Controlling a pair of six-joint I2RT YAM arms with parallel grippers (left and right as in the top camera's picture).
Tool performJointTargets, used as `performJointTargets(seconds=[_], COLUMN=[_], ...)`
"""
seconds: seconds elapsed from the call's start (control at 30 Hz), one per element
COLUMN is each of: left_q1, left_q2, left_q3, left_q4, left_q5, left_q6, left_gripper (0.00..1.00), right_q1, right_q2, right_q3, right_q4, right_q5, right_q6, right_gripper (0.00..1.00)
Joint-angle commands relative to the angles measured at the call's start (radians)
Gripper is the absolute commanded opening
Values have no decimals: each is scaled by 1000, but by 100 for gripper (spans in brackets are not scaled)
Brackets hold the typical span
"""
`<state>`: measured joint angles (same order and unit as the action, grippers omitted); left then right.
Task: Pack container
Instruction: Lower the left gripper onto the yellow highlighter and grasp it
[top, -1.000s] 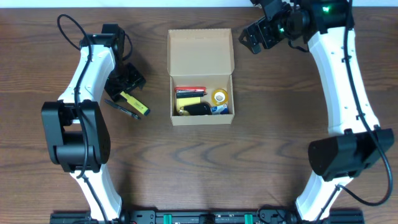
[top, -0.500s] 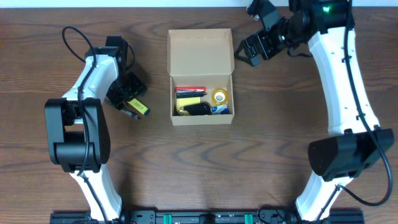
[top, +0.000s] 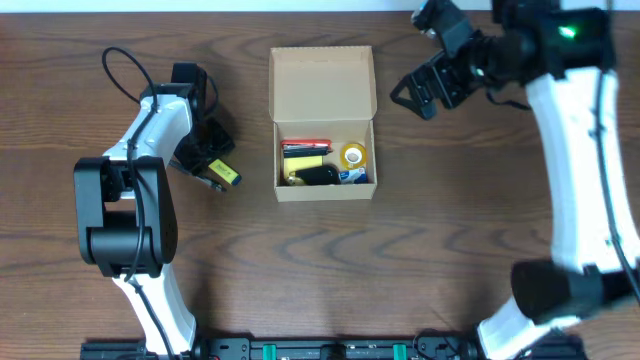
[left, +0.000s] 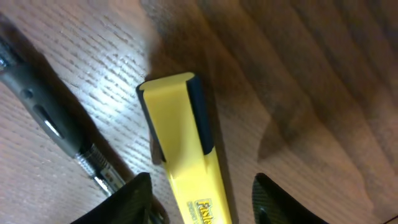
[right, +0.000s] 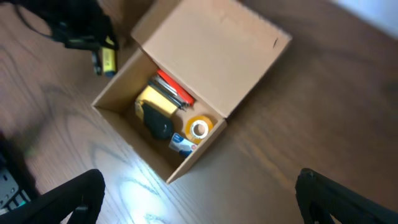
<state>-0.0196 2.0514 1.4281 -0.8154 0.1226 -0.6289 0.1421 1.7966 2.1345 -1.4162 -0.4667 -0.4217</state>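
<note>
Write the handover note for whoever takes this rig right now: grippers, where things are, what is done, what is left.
Left gripper: open, low over the table, fingers on either side of the yellow highlighter, not clamped on it.
Right gripper: open, empty, in the air to the right of the container's flap.
Container: mid-table, flap folded back. Inside are a tape roll and several other small items.
Done: those items are packed.
Left: the highlighter and the dark pen beside it lie on the table left of the container. Pack both, then probably close the flap.
</note>
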Motion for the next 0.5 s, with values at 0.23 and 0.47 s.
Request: performJointTargets(seconds=[0.23,0.47], left_q1=[4,4], left_q2=[-1,-1], left_q3=[-42,-63], left_q4=[28,51], left_q5=[-22,-23], left_q6=[5,5], left_gripper=[50,36], right_q1=[-4,-4], right_q2=[-88,-87], right_q3=[18,18], right_q4=[-54,-54], right_q5=[-1,-1], right_q6=[-24,-24], right_gripper=[99,99])
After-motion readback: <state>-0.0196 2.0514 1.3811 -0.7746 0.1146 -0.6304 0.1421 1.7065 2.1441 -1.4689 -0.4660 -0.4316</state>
